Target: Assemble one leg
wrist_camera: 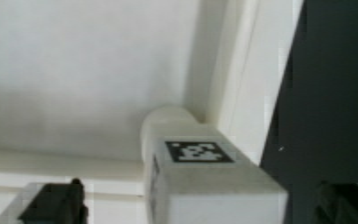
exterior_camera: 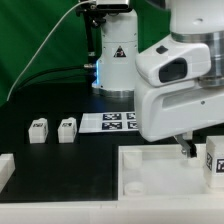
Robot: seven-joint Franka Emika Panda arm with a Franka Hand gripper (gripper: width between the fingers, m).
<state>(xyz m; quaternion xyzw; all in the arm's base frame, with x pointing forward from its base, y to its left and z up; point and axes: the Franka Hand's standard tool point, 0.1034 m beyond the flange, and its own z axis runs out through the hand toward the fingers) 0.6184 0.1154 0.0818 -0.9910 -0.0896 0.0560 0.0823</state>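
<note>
A leg [wrist_camera: 208,170], a small white block with black-and-white tags on its sides, stands in a corner of the big white panel [wrist_camera: 87,90], against its raised rim. My gripper [wrist_camera: 197,204] is open, with one dark fingertip [wrist_camera: 51,205] on each side of the leg and a gap on both sides. In the exterior view the gripper [exterior_camera: 200,150] hangs low over the panel [exterior_camera: 150,170] at the right, next to the same leg [exterior_camera: 214,160]. Two more legs [exterior_camera: 38,130] [exterior_camera: 67,128] lie on the black table at the left.
The marker board [exterior_camera: 118,121] lies behind the panel. The white base of a robot arm rises at the back. Another white part [exterior_camera: 5,172] sits at the exterior view's left edge. The black table [wrist_camera: 336,80] shows beyond the panel rim.
</note>
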